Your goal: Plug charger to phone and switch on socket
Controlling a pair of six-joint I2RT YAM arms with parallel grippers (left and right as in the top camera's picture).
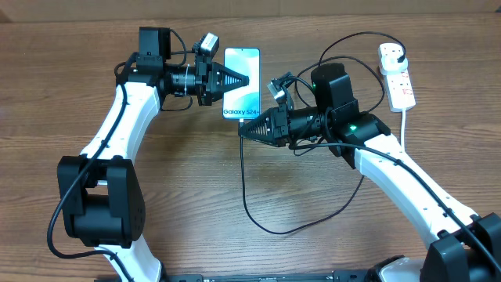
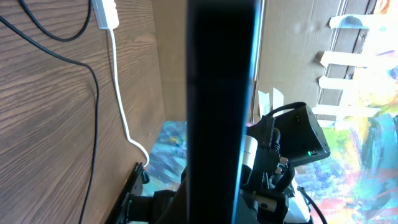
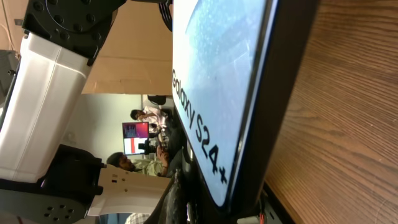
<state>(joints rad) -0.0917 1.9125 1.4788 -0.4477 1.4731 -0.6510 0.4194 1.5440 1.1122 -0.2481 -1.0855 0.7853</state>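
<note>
Phone [image 1: 241, 90], screen reading "Galaxy S24+": your left gripper [image 1: 249, 80] is clamping it, fully closed, near the tabletop's far edge. Charger [image 1: 243, 180]: your right gripper [image 1: 241, 131] is pinching its end beside the phone. Socket [image 1: 399, 82]: lying far-right corner.

- Table [image 1: 196, 196]: brown, wood-grain pattern throughout.
- Phone [image 1: 241, 82]: screen graded from pale blue to deeper teal-blue, fine speckle on the right wrist view; frame black, edge [image 2: 221, 93] near-black.
- Socket [image 1: 397, 74]: white body, red markings; white plug [image 1: 394, 53] seated in it.
- Cord [image 1: 404, 125]: white, plain.
- Charger [image 1: 258, 219]: black cable, no markings.
- Left arm [image 1: 117, 133] and right arm [image 1: 407, 180]: white links, black joints; small green light [image 1: 351, 128] on the right.
- Left gripper [image 1: 249, 81] and right gripper [image 1: 239, 131]: black.
- Background surface [image 2: 360, 155]: multicoloured daubs of blue, yellow and pink.
</note>
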